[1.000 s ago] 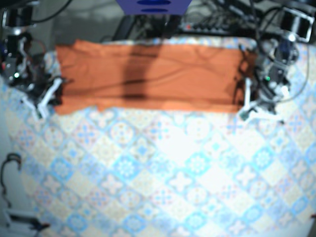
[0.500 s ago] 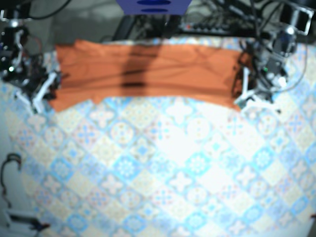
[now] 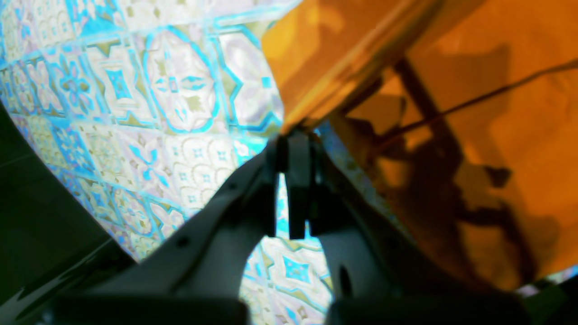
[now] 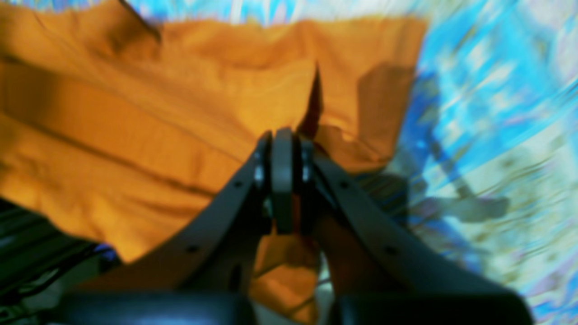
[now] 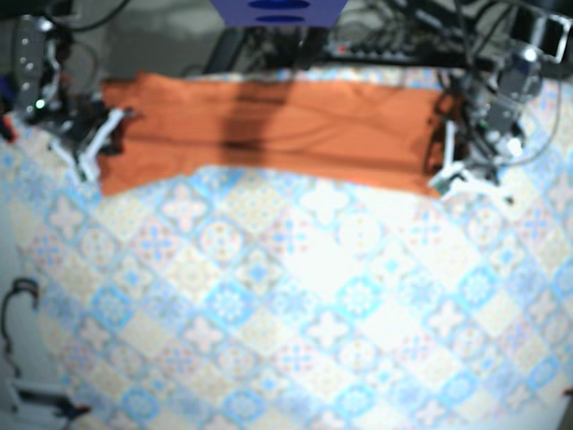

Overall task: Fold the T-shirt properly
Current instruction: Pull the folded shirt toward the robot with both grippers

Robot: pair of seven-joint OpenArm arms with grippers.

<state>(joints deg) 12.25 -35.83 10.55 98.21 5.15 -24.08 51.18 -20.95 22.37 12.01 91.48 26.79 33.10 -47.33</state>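
Orange T-shirt (image 5: pixel 286 134): long band on far bench (image 5: pixel 295 305). Left gripper (image 3: pixel 293 140), right gripper (image 4: pixel 282 137): jaws clamped on its corners. Probably mid-fold; crosswise folds left.

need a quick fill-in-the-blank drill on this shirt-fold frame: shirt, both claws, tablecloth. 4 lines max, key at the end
The T-shirt is ___ in colour.
The left claw and the right claw each pinch one end of it, with jaws ___.
In the base view the left claw is on the picture's ___ side.
The tablecloth bears tile motifs in ___ on a pale ground.
Missing words: orange; shut; right; blue.
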